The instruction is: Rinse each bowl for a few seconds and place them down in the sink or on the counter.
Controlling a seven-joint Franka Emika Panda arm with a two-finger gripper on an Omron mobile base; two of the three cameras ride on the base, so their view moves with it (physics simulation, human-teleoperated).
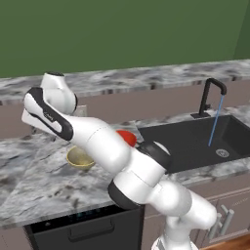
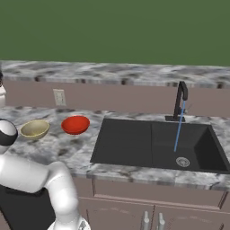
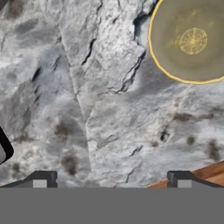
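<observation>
On the marbled counter point(image 2: 67, 150), left of the sink point(image 2: 130, 143), two bowls sit side by side: the red bowl point(image 2: 75, 124) closer to the basin and the tan bowl point(image 2: 35, 129) to its left. From the left base view my arm hides part of the red bowl point(image 1: 129, 137), while the tan bowl point(image 1: 79, 157) shows just under my forearm. My gripper point(image 3: 112, 181) is open and empty, looking down on bare counter point(image 3: 100, 109). The tan bowl point(image 3: 190, 39) lies at the upper right of the hand view, apart from the fingertips point(image 3: 43, 179).
Water runs in a thin blue stream point(image 2: 179, 126) from the black faucet point(image 2: 180, 101) into the right part of the sink near the drain point(image 2: 182, 161). A wall outlet point(image 2: 59, 97) sits on the backsplash. A dishwasher front point(image 1: 73, 229) lies below the counter edge.
</observation>
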